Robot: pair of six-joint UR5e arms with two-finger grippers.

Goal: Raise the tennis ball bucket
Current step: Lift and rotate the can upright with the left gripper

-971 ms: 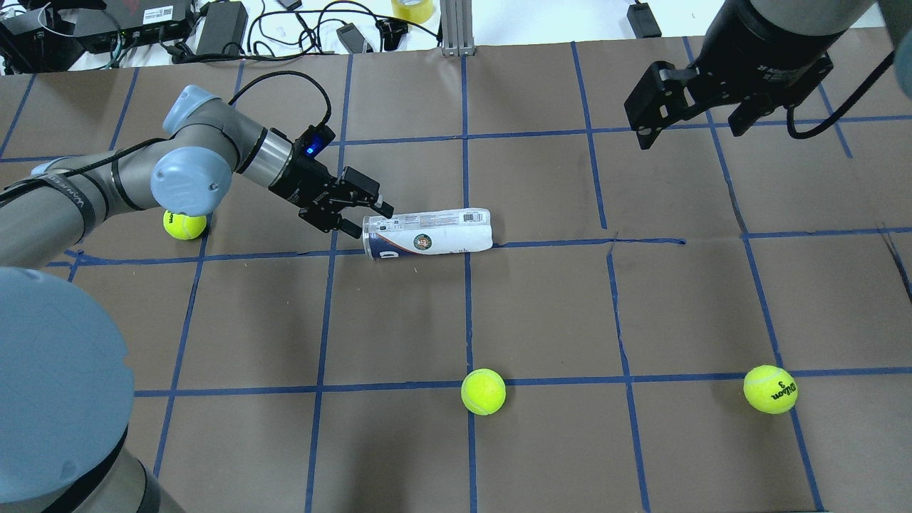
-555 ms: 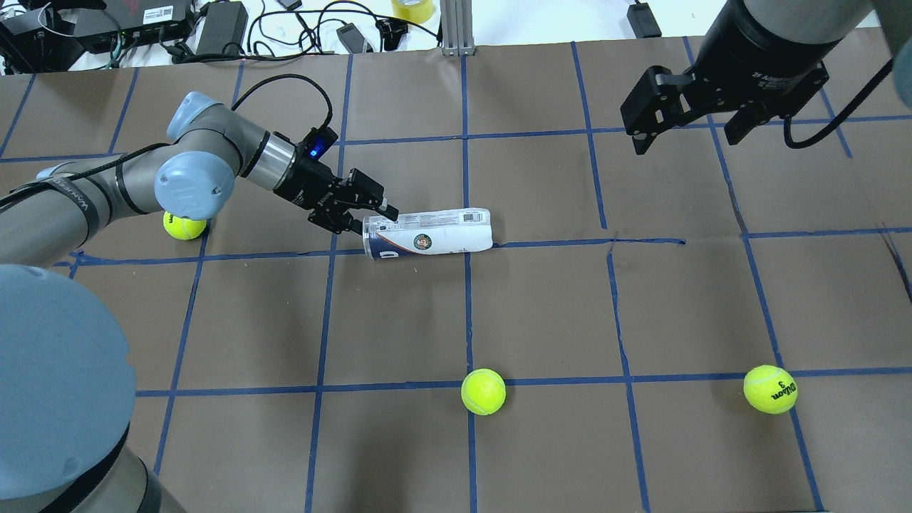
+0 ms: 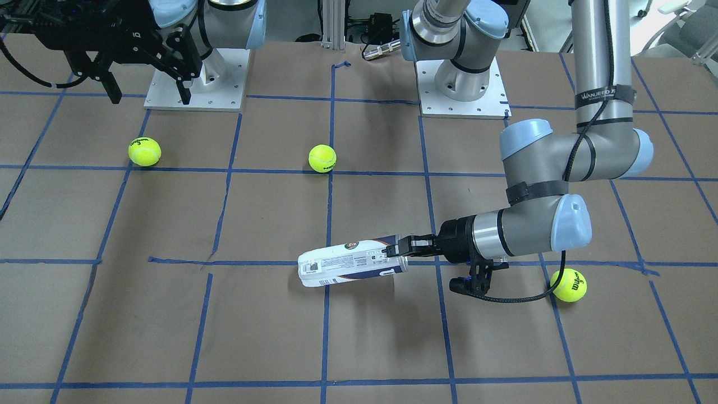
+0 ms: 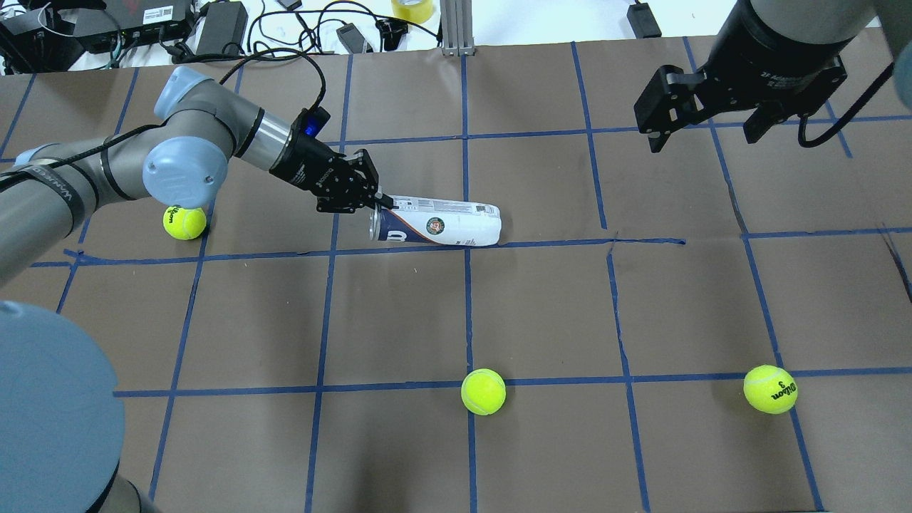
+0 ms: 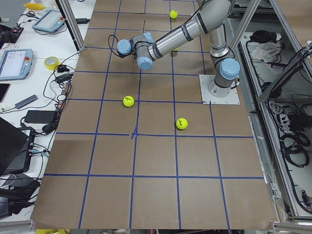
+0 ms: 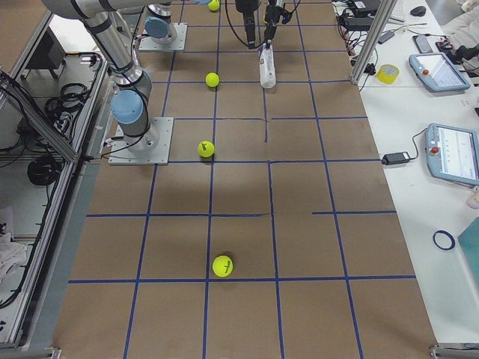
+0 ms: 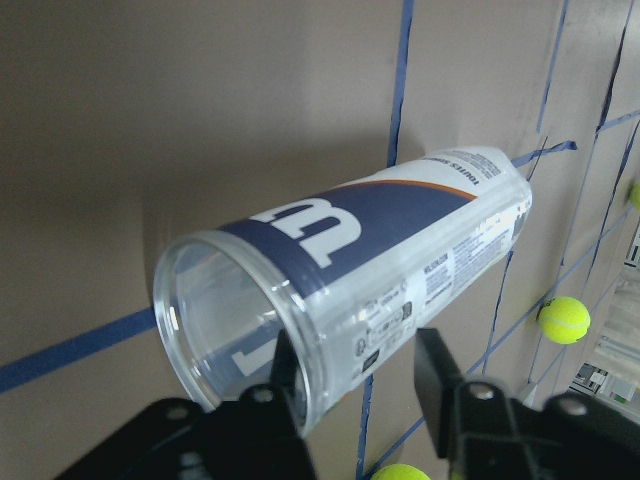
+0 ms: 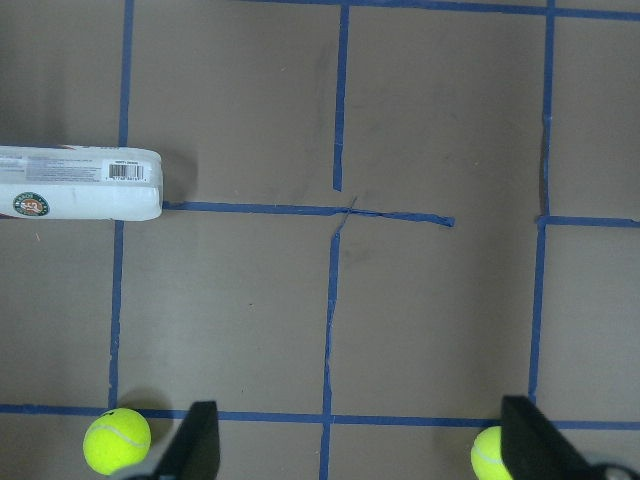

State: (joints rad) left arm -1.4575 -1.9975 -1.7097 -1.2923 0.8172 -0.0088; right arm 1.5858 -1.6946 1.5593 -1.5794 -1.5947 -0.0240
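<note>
The tennis ball bucket (image 4: 442, 226) is a clear tube with a white and navy label, lying near the table's middle. It also shows in the front view (image 3: 348, 261), the left wrist view (image 7: 400, 260) and the right wrist view (image 8: 80, 185). My left gripper (image 4: 377, 203) is shut on the rim of its open end, one finger inside and one outside (image 7: 355, 380). The open end is raised a little; the closed end rests on the table. The tube looks empty. My right gripper (image 4: 704, 139) is open and empty, hovering high at the far right.
Five yellow-green tennis balls lie loose on the brown paper: one under my left elbow (image 4: 184, 222), one front left, one front centre (image 4: 483, 391), two front right (image 4: 770, 389). Cables and power bricks (image 4: 221, 28) lie beyond the far edge.
My left gripper has closed on the tube's rim and risen slightly. The tube's open end has lifted and swung toward the far side. The right gripper shifted slightly.
</note>
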